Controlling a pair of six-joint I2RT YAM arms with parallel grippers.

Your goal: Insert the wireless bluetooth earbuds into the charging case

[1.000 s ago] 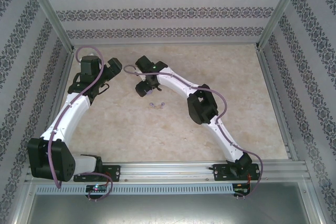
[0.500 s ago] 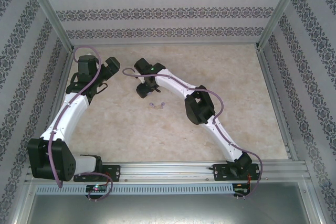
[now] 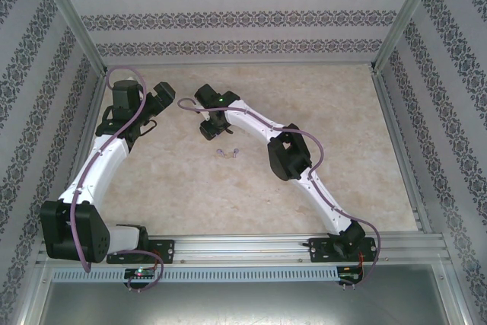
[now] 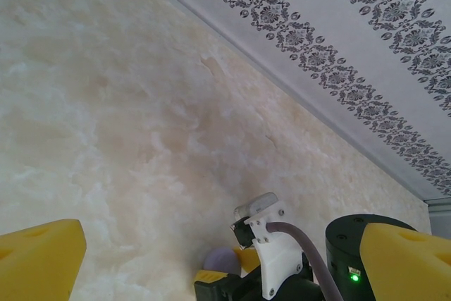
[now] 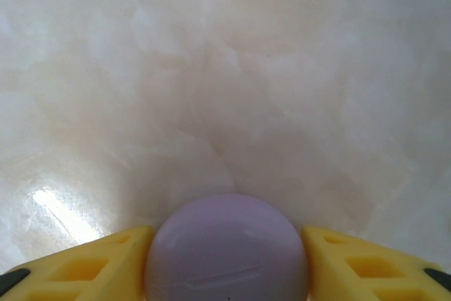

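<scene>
Between the yellow fingers of the right gripper we see a rounded purple case. Both pads sit flush against its sides, so we read this hand as clamped on the case. A faint line crosses the case's near face. We cannot tell whether its underside touches the table or hangs just above it.

From above, the right gripper points down at a spot left of the table's middle, toward the far half. Two earbuds lie on the table just on the near side of that gripper. They sit side by side, apart from its fingers and outside the case. They are tiny and pale purple, with their heads to the far side and their stems toward the near side.

Further left, the left gripper is spread wide, with nothing between its yellow fingers. It sits near the table's far left corner, aimed across at the right gripper, near it but not touching. Its wrist view looks along the marbled table at the right arm's white bracket, a grey cable and a green light on a black housing. A pale purple patch of the case shows tucked beneath them.

Beyond both arms, a wall with bands of dark floral pattern meets the table's far edge. Similar papered walls close the left and right sides. Both arm bases are bolted to a metal rail along the near edge.
</scene>
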